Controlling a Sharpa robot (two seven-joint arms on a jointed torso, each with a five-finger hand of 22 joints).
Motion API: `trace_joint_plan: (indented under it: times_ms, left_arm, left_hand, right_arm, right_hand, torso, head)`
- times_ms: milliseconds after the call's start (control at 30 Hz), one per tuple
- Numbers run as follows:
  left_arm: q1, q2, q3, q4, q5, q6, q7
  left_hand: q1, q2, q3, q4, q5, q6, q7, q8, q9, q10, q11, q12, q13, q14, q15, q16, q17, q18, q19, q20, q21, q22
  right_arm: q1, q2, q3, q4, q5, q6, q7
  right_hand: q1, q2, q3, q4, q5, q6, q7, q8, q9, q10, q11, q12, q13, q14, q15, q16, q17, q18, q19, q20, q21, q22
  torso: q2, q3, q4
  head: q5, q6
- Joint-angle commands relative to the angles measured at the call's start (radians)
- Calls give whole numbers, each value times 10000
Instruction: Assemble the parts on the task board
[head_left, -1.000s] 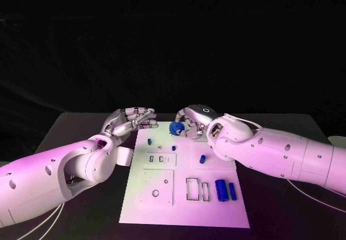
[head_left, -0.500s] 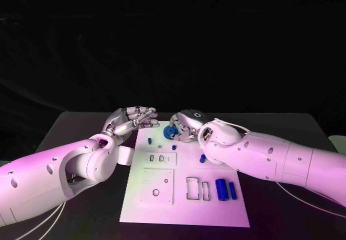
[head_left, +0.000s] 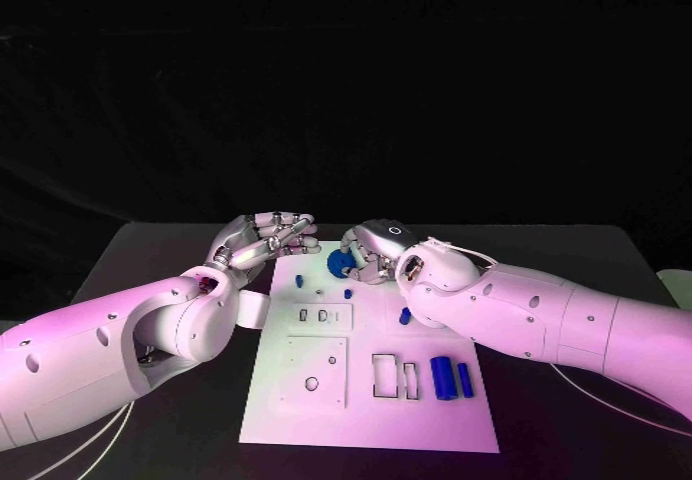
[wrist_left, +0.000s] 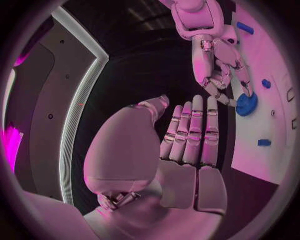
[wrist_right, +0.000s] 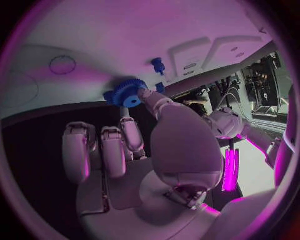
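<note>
Since a second ago the right hand (head_left: 378, 250) has slid a little leftward along the far edge of the white board (head_left: 289, 400), carrying the blue gear (head_left: 340, 262) with it; over the last half second it has hardly shifted.

Off the board's far left corner the left hand (head_left: 264, 240) hovers above the dark table (head_left: 144, 260), holding nothing, its fingers (wrist_left: 194, 130) lying side by side and gently curled, the gear well clear of them. Just right of it, near the board's far edge, the right hand pinches the gear at its fingertips (wrist_right: 145, 95), the toothed disc sticking out below and to the left of the hand, close over the white surface. A small blue peg (head_left: 300, 282) and another (head_left: 349, 294) stand on the board just nearer than the gear. Further right a short blue piece (head_left: 405, 318) lies beside the right forearm, and two blue cylinders (head_left: 446, 379) rest side by side next to the rectangular cutouts.
</note>
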Motion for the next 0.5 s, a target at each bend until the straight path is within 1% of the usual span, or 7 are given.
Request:
trace_joint_plan:
  times_ms: [33,167,200,233,300,500]
  left_arm:
    - [10,26,9,3,21,194,56]
    - [10,30,9,2,21,198,53]
    - [10,31,9,2,21,200,51]
    - [10,31,9,1,21,199,48]
    - [10,33,9,-1,21,197,41]
    - [11,28,9,-2,21,188,18]
  left_hand:
    - [-47,28,62,22,-42,-8,32,-64,-13,25,44,-33,0,6,41,-54,12,138,71,22,-36,-10]
    - [-47,28,62,22,-42,-8,32,-64,-13,25,44,-33,0,6,41,-54,12,138,71,22,-36,-10]
    - [-47,28,62,22,-42,-8,32,-64,-13,25,44,-33,0,6,41,-54,12,138,71,22,-36,-10]
    - [-47,28,62,22,-42,-8,32,-64,-13,25,44,-33,0,6,41,-54,12,138,71,22,-36,-10]
    - [-47,28,62,22,-42,-8,32,-64,-13,25,44,-33,0,6,41,-54,12,138,71,22,-36,-10]
    - [-56,27,101,-9,-44,-2,31,-69,-12,37,44,-47,0,6,42,-83,37,137,75,21,-46,-24]
  right_arm:
    - [-16,56,-1,-80,-221,-63,-104]
    - [-34,113,-1,-148,-157,-100,-51]
    - [-39,130,-1,-160,-121,-96,-14]
    - [-43,146,-1,-170,-85,-84,24]
    - [-49,174,-1,-181,-26,-27,92]
    - [-56,173,-1,-193,126,142,167]
  right_hand:
    - [-132,-36,51,16,-60,-94,19,-49,-46,-56,46,-79,-40,801,-3,29,1515,-86,-33,38,-47,1038]
    - [-190,-85,91,50,-214,-300,93,-211,-115,-204,110,-218,-182,795,48,23,1499,-75,-69,77,-92,1000]
    - [-223,-122,89,69,-373,-522,152,-367,-175,-294,165,-298,-264,791,93,19,1490,-67,-97,111,-127,968]
    - [-255,-152,67,89,-488,-654,193,-461,-208,-317,204,-307,-272,794,128,24,1505,-65,-105,141,-138,963]
    - [-350,-191,-10,159,-600,-811,244,-579,-247,-360,258,-327,-297,795,177,28,1515,-63,-110,190,-149,963]
    - [-707,-243,-288,443,-599,-878,284,-687,-265,-408,309,-329,-309,792,232,31,1519,-52,-131,256,-185,949]
  torso:
    - [-2,2,0]
    - [1,0,10]
    - [2,-1,13]
    - [3,0,15]
    - [5,-2,18]
    - [-3,-12,4]
  head:
    - [-4,-9]
    - [-3,-10]
    - [-4,-10]
    - [-8,-15]
    - [-9,-22]
    - [9,-33]
